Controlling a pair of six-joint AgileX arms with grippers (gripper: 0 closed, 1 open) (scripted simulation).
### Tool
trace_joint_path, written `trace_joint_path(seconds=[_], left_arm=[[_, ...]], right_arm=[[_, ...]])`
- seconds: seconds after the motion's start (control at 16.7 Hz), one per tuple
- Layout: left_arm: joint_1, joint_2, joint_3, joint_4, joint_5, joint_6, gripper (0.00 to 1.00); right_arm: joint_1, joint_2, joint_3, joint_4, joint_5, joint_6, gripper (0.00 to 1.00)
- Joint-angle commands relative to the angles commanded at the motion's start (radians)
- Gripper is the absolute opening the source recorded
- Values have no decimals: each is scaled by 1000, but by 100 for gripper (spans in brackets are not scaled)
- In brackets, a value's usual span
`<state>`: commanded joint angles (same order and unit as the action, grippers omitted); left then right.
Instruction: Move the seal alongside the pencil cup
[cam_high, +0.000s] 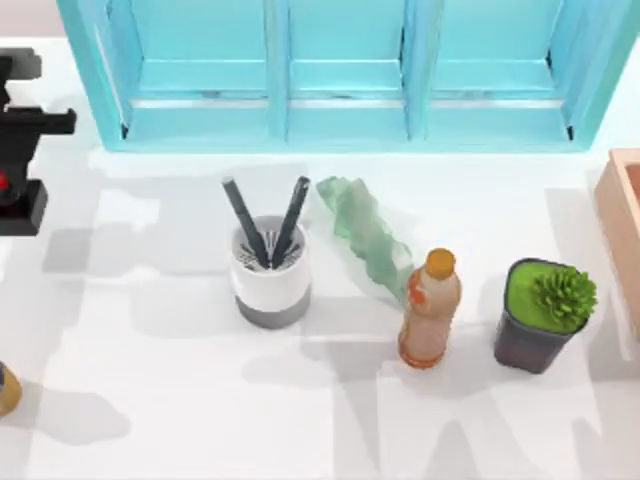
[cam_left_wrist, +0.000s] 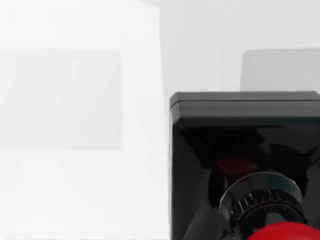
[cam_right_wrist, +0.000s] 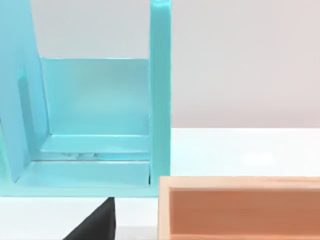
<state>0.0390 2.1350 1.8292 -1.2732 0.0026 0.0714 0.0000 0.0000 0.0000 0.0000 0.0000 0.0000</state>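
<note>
At the far left edge of the top view, the left tool hangs over the worktop, a dark shape with a cross-bar, and the seal sits directly under it. A speck of red shows at the edge above the black block, so the seal appears upright, knob toward the tool, long axis roughly vertical. In the left wrist view the seal looms close: the black square base farthest from the camera, a ribbed dark collar and the red knob nearest it. Whether the tool is clenched on the seal cannot be told.

The pencil cup stands upright well apart from the seal, toward the middle of the worktop, its two dark pens leaning apart. To its right lie a crumpled green wrapper, an orange-capped bottle and a dark pot with a green plant. A turquoise shelf runs along the back, and a wooden box sits at the right edge.
</note>
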Motion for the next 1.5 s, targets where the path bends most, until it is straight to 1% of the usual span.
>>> trace_joint_path(seconds=[0.18, 0.3, 0.42, 0.6, 0.72, 0.84, 1.14, 1.26, 1.5], left_arm=[[-108, -16, 156, -185, 0, -108, 0], [-166, -30, 230, -261, 0, -166, 0], [-196, -39, 263, -294, 0, -196, 0], [-197, -40, 265, -296, 0, -198, 0], [-196, -40, 259, -292, 1, -199, 0], [-232, -72, 221, -280, 1, -235, 0], [-400, -218, 13, -230, 2, -407, 0], [-444, -257, -32, -216, 2, -451, 0], [-445, -259, -36, -217, 2, -455, 0]], right_arm=[[0, 0, 0, 0, 0, 0, 100], [0, 0, 0, 0, 0, 0, 100], [0, 0, 0, 0, 0, 0, 100], [0, 0, 0, 0, 0, 0, 100], [0, 0, 0, 0, 0, 0, 100], [0, 0, 0, 0, 0, 0, 100], [0, 0, 0, 0, 0, 0, 100], [0, 0, 0, 0, 0, 0, 100], [0, 0, 0, 0, 0, 0, 100]])
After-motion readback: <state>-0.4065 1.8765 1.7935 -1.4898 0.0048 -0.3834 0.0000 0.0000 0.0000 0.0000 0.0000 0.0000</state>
